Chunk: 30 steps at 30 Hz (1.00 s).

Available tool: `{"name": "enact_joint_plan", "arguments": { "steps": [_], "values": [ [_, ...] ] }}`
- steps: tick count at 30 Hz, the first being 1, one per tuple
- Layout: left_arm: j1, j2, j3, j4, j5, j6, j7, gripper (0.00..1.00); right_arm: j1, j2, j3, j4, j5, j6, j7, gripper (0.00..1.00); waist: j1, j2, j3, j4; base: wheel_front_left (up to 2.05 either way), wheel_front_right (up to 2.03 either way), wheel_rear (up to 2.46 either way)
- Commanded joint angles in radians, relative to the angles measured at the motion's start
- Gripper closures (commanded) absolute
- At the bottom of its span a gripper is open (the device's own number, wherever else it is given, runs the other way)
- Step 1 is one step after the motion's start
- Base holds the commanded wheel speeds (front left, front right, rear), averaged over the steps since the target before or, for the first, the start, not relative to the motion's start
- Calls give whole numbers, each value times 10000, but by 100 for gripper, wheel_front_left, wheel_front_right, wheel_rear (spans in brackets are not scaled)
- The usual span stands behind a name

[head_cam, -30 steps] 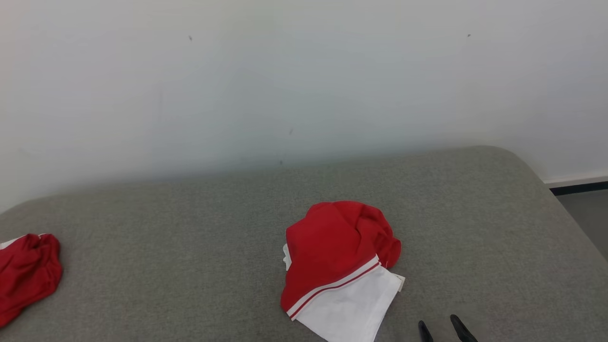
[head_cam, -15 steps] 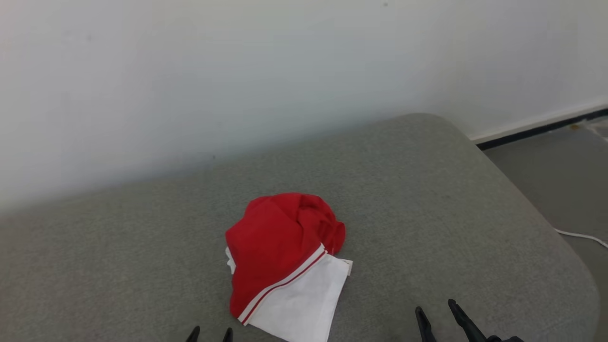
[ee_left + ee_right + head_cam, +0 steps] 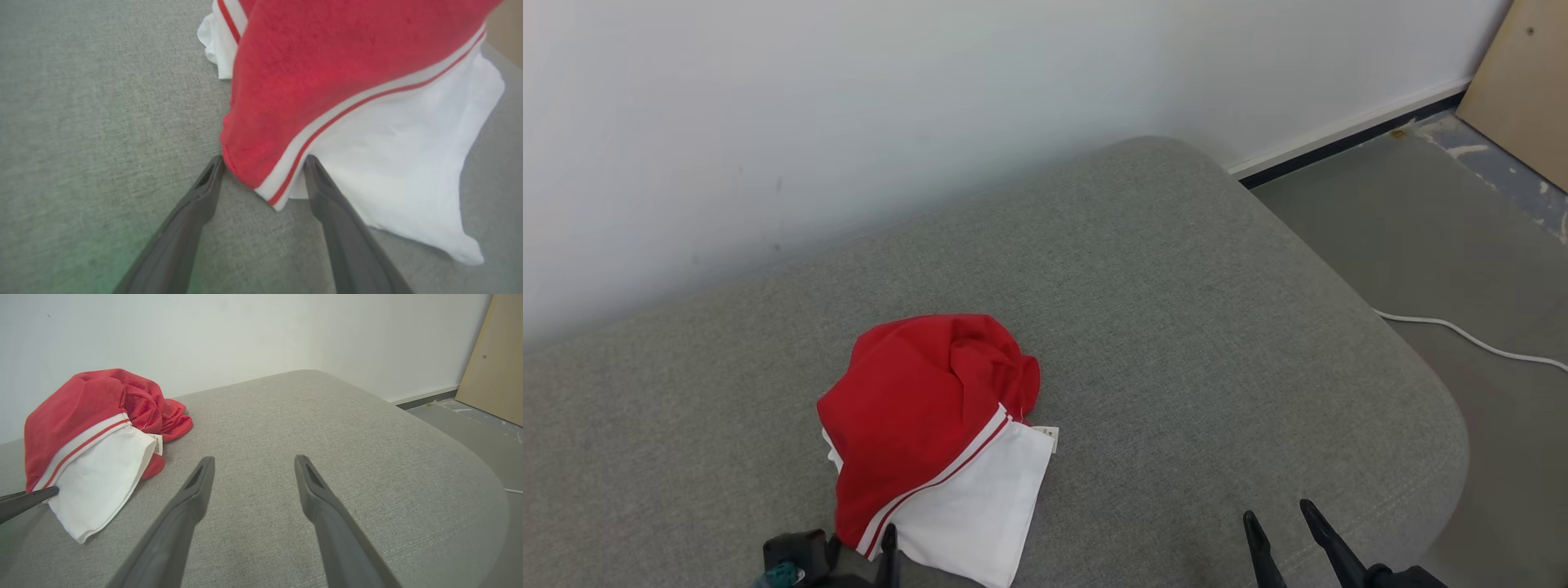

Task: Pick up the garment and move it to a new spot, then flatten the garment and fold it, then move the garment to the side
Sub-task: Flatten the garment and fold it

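The garment (image 3: pixel 931 425), red with a white panel and a red-and-white stripe, lies crumpled on the grey cushion. My left gripper (image 3: pixel 882 541) sits at its near corner. In the left wrist view that gripper (image 3: pixel 263 163) is open, and the striped corner of the garment (image 3: pixel 327 61) lies between its fingertips, with the jaws not closed on it. My right gripper (image 3: pixel 1286 523) stands open over bare cushion to the right of the garment. The right wrist view shows its fingers (image 3: pixel 253 459) spread with nothing between them and the garment (image 3: pixel 81 416) off to the left.
The grey cushion (image 3: pixel 1192 327) ends in a rounded edge on the right. Beyond it is grey floor with a white cable (image 3: pixel 1462 335) and a wooden board (image 3: pixel 1527 82). A white wall runs along the cushion's far side.
The camera has turned right, so the scene has shifted left and floor has come into view. My left gripper has come up to the garment's near corner. The garment lies unchanged.
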<state>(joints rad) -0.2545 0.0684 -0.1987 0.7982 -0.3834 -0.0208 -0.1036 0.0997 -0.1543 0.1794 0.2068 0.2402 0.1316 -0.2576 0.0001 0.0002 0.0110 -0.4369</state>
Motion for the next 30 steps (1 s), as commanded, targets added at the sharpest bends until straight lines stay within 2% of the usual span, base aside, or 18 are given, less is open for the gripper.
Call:
{"name": "enact_joint_plan", "arguments": {
  "steps": [1, 2, 3, 8, 14, 16, 24, 28, 30],
  "values": [
    [-17, 36, 51, 212, -153, 78, 27, 38, -119, 39, 3, -18, -39, -18, -62, 0, -1, -2, 43, -43, 0, 0, 0],
    [-64, 18, 7, 296, -141, 53, -77, 79, -130, 52, 37, -18, -38, -18, -62, 0, -1, -2, 22, -25, 0, 0, 0],
    [-112, -4, -57, 361, -133, -40, -143, 100, -130, 58, 60, -9, -44, -18, -64, 0, -1, -2, -3, -8, 0, 0, 0],
    [-837, -99, -243, -82, -165, -328, -954, 100, -88, -7, 181, 67, -8, -18, -67, 0, -1, -2, -185, 140, 0, 0, 0],
    [-2929, -172, -1243, -1518, 397, -409, -1322, 100, -124, 23, 346, 156, 54, -20, -69, 0, -1, -2, -332, 393, 0, 0, 0],
    [-3610, -189, -1654, -2017, 50, -459, -1332, 100, -157, 67, 451, 204, 69, -20, -68, 0, -1, -2, -368, 350, 0, 0, 0],
    [-6415, -177, -3622, -3757, -2116, 211, -1475, 100, -376, 215, 868, 513, 249, -20, -81, 0, -1, -2, -239, -103, 0, 0, 0],
    [-7313, -153, -3565, -4479, -3186, 608, -1605, 100, -375, 277, 908, 576, 233, -20, -87, 0, -1, -2, -162, -157, 0, 0, 0],
    [-7733, -160, -3062, -5244, -3516, 914, -1620, 100, -380, 299, 899, 603, 227, -18, -91, 0, -1, -2, -123, -148, 0, 0, 0]
  ]
}}
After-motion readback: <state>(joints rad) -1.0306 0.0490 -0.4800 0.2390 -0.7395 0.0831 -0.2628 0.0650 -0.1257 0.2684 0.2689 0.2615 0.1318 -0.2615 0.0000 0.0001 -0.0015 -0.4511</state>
